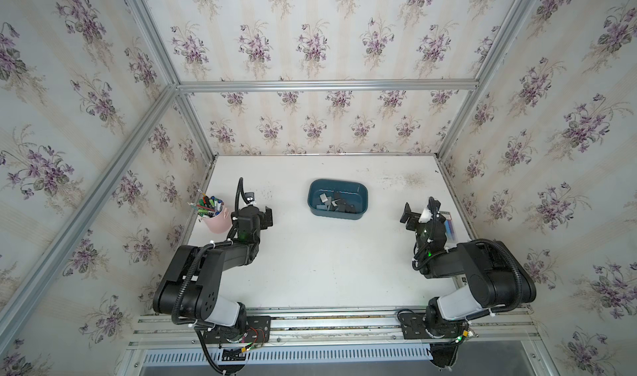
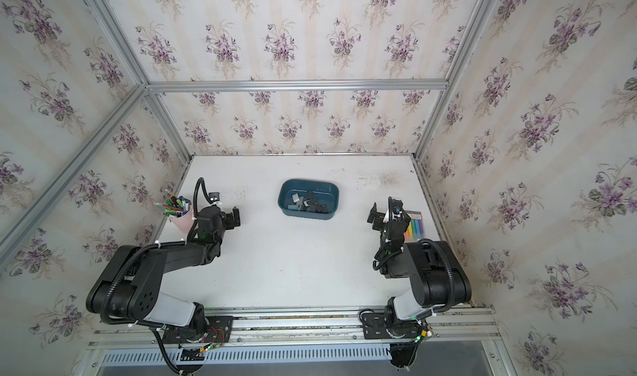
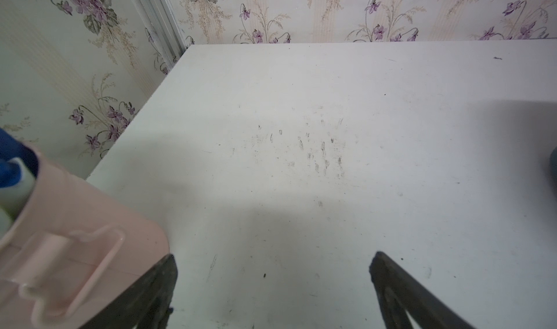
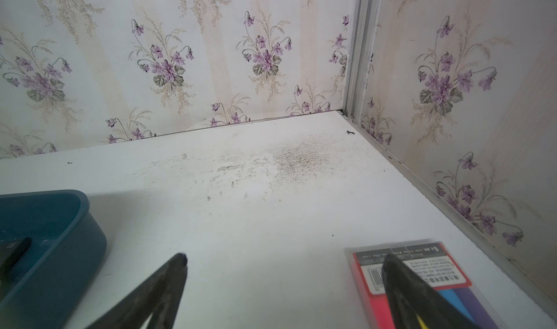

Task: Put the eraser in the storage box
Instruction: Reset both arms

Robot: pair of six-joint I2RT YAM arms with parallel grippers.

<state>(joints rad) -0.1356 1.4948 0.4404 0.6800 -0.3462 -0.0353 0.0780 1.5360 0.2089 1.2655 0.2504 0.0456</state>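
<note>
The dark teal storage box (image 1: 336, 215) (image 2: 306, 215) sits at the middle back of the white table. Several small grey and black eraser blocks (image 1: 336, 203) (image 2: 308, 203) lie inside it. No eraser shows on the table outside the box. My left gripper (image 1: 269, 216) (image 2: 236, 216) (image 3: 272, 256) hangs open to the left of the box, over bare table, with nothing between its fingers. My right gripper (image 1: 406, 215) (image 2: 373, 214) (image 4: 284, 258) hangs open to the right of the box, also holding nothing. The box's corner (image 4: 60, 237) shows in the right wrist view.
A pink pen cup (image 1: 217, 221) (image 2: 182, 221) (image 3: 75, 237) full of pens stands by the left wall, close to the left wrist. A flat pack of coloured markers (image 1: 450, 226) (image 2: 415, 226) (image 4: 422, 270) lies by the right wall beside the right gripper. Papered walls enclose three sides.
</note>
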